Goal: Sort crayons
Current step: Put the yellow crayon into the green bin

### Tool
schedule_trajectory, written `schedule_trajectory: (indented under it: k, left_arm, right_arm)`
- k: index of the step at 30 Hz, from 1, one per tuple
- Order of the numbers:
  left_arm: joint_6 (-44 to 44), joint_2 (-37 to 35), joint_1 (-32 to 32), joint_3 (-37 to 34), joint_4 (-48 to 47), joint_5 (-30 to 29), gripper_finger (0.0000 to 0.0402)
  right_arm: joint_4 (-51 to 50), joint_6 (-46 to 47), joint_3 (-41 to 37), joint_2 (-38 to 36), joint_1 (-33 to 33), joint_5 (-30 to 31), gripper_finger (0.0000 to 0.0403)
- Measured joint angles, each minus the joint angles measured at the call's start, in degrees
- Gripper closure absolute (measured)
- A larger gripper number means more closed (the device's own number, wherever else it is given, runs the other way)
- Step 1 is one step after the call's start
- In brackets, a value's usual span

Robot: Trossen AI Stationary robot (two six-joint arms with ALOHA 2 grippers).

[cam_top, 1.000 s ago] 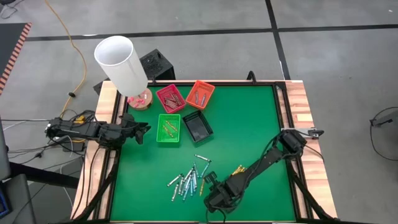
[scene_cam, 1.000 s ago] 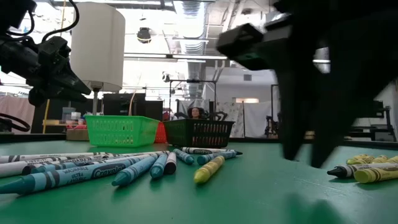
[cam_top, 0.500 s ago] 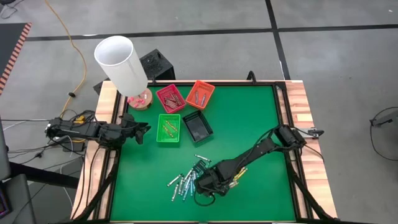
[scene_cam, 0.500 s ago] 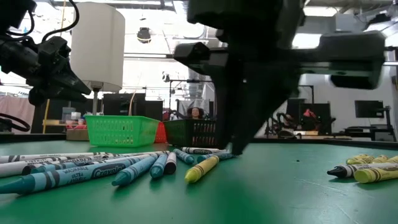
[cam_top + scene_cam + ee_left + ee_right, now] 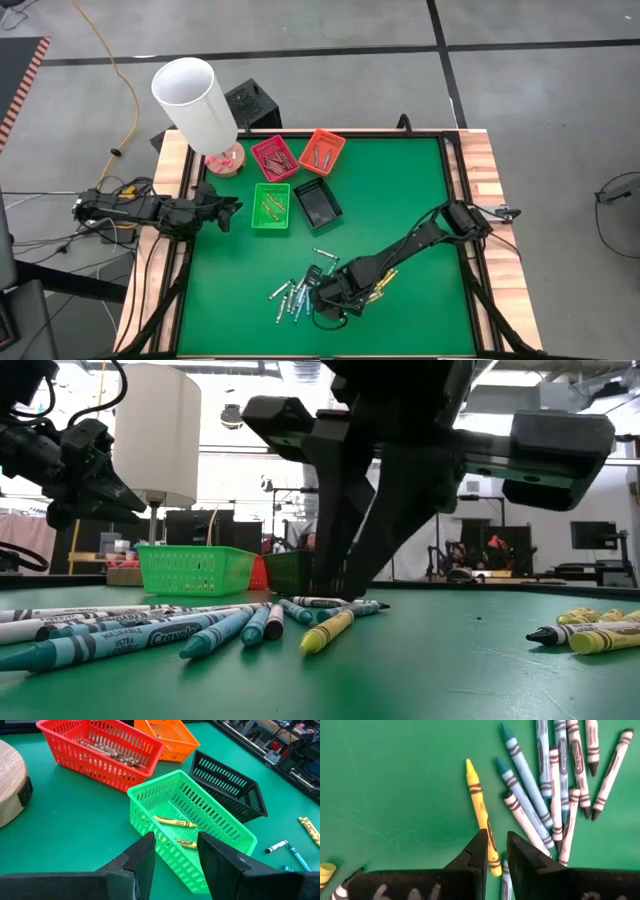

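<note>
Several blue, grey-white and yellow crayons (image 5: pixel 300 292) lie loose on the green table near its front edge. My right gripper (image 5: pixel 322 296) is low over this pile. Its fingers (image 5: pixel 496 851) are a narrow gap apart and stand on either side of the blunt end of a yellow crayon (image 5: pixel 481 807), which lies flat on the table (image 5: pixel 325 632). My left gripper (image 5: pixel 232 212) waits open and empty at the table's left edge, facing the green tray (image 5: pixel 200 832), which holds two yellow crayons. My right gripper comes down on the yellow crayon's blunt end (image 5: pixel 492 860) from above, fingers across the crayon. One finger (image 5: pixel 477 850) covers the crayon's edge, so I cannot tell whether it touches. The crayon lies on the table.
Red (image 5: pixel 274 157), orange (image 5: pixel 321 151), green (image 5: pixel 271 207) and black (image 5: pixel 318 203) trays stand at the far left. A white lamp (image 5: pixel 195 103) on a wooden base (image 5: pixel 225 160) stands beyond them. More yellow crayons (image 5: pixel 383 277) lie right of my right gripper.
My right gripper has gone from the table's near edge toward its far left, over the crayon pile, and now stands low at the yellow crayon. The yellow crayon has slid a little along the table.
</note>
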Motion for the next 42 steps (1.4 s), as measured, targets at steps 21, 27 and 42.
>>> schedule_trajectory:
  k: [21, 27, 42]
  left_arm:
    - [0.2, 0.0, 0.0, 0.0, 0.0, -0.1, 0.0265]
    - [0.2, 0.0, 0.0, 0.0, 0.0, -0.1, 0.0265]
    - [0.3, 0.0, 0.0, 0.0, 0.0, -1.1, 0.0265]
  right_arm:
    - [2.9, -0.1, 0.1, 1.2, -2.3, -7.2, 0.0334]
    - [1.2, -0.4, 0.1, 1.2, -2.5, -8.8, 0.0334]
    - [2.8, -0.7, -3.1, 1.0, -3.1, -8.9, 0.0334]
